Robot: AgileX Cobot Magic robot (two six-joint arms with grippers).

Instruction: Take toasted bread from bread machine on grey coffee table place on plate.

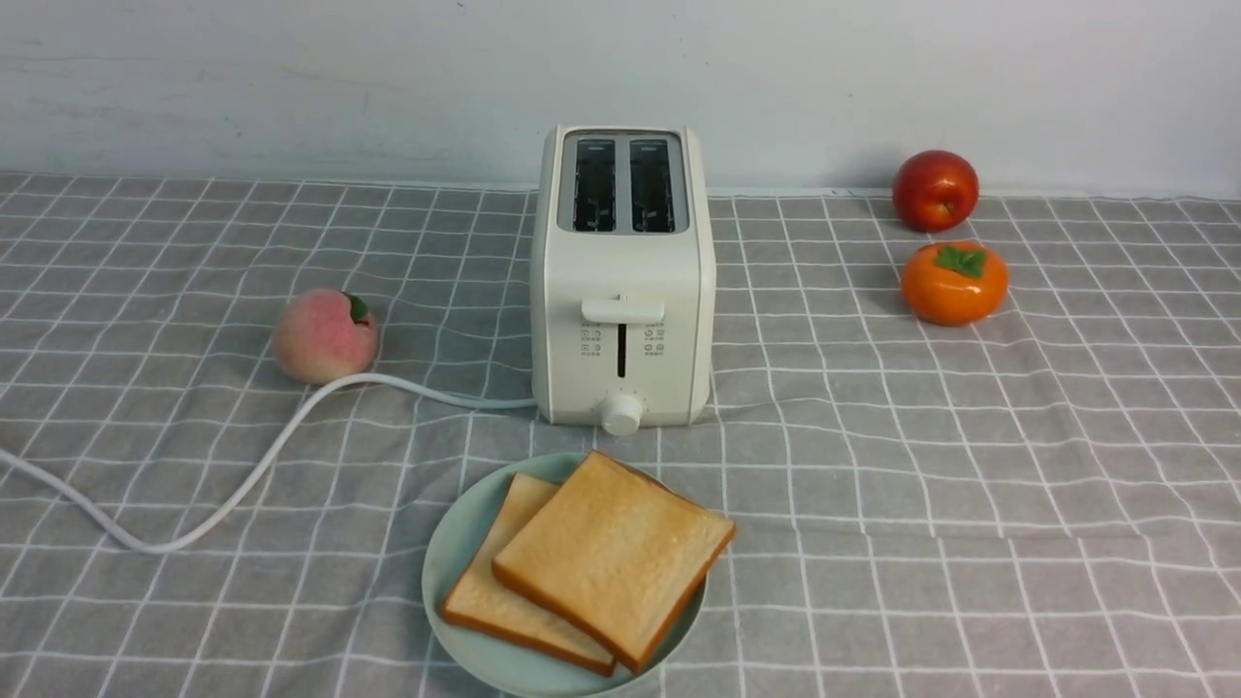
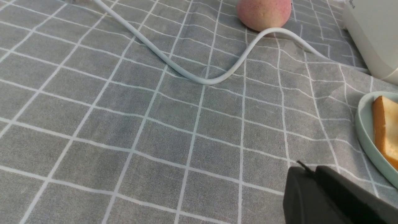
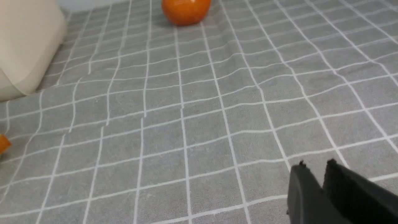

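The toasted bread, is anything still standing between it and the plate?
Nothing visible does. Both slices of toasted bread already lie overlapped on the plate, in front of the bread machine, whose slots look empty. Neither claw touches them.

Peach (image 1: 325, 335) at left; apple (image 1: 935, 190) behind persimmon (image 1: 954, 282) at right

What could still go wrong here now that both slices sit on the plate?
The top slice of toasted bread overhangs the plate rim on the right, so a nudge might tip it onto the grey coffee table. The cord loops across the left arm's side and could snag the left claw as it moves.
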